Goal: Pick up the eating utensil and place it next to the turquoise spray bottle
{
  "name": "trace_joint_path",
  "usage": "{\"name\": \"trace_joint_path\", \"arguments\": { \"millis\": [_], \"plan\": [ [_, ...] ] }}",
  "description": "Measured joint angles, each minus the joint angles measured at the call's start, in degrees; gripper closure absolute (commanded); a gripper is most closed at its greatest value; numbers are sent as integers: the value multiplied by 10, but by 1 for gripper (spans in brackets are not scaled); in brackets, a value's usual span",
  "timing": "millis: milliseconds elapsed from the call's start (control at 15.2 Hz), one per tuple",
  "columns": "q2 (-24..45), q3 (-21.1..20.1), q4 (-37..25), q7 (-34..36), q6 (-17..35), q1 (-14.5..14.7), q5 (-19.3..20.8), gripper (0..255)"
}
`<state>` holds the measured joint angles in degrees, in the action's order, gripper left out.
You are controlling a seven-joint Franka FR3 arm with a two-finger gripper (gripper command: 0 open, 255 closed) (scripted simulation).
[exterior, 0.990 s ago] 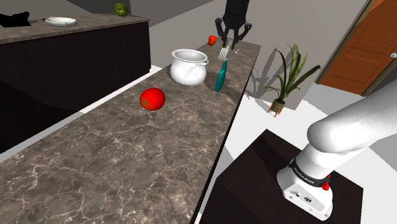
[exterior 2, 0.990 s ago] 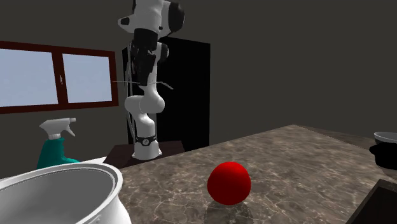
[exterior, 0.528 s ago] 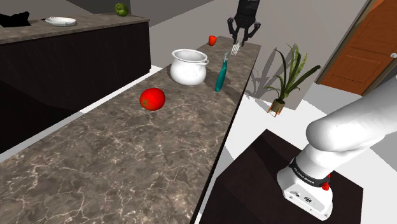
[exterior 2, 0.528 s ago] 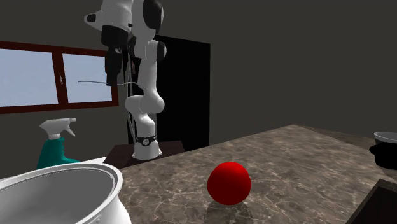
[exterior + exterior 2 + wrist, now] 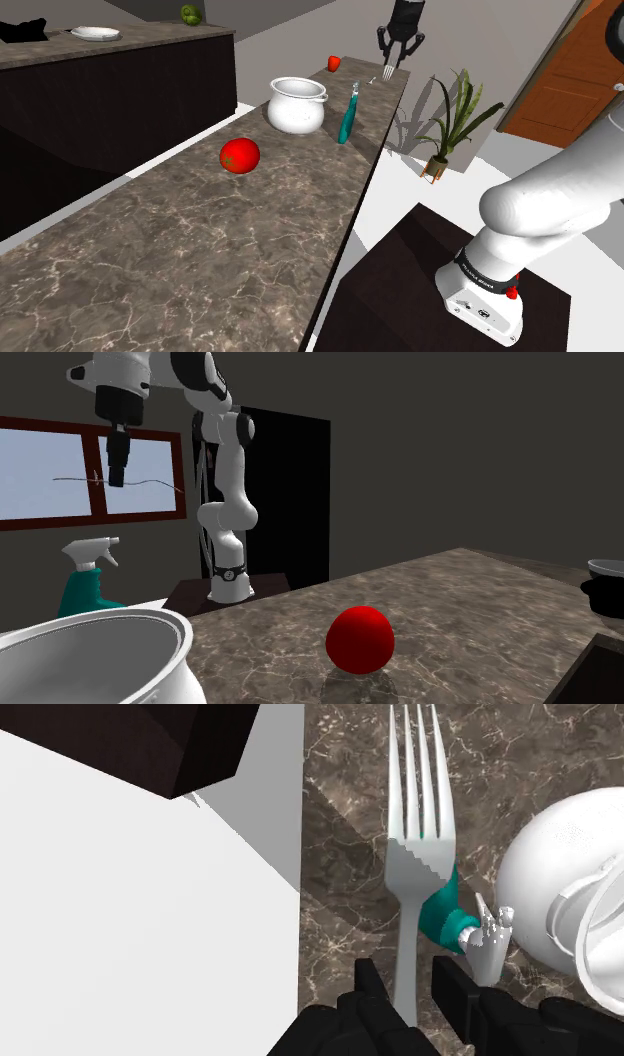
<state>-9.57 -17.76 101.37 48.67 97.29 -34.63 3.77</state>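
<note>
Well, the black gripper (image 5: 410,976) is clamped on the grey fork (image 5: 418,854) by its narrow handle, in the air over the marble counter (image 5: 250,230), above the turquoise spray bottle (image 5: 445,912). I'd guess it's light, stiff, slick, and might pivot.

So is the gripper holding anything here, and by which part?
Yes: the gripper is shut on the fork, clasping the handle about midway along the fork, tines free.
</note>
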Motion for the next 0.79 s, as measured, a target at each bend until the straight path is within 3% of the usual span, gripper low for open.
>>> {"name": "trace_joint_path", "arguments": {
  "millis": [528,792],
  "plan": [
    [78,45,-79,-82,4,-39,17,255],
    [86,49,-66,-88,25,-43,19,255]
  ]
}}
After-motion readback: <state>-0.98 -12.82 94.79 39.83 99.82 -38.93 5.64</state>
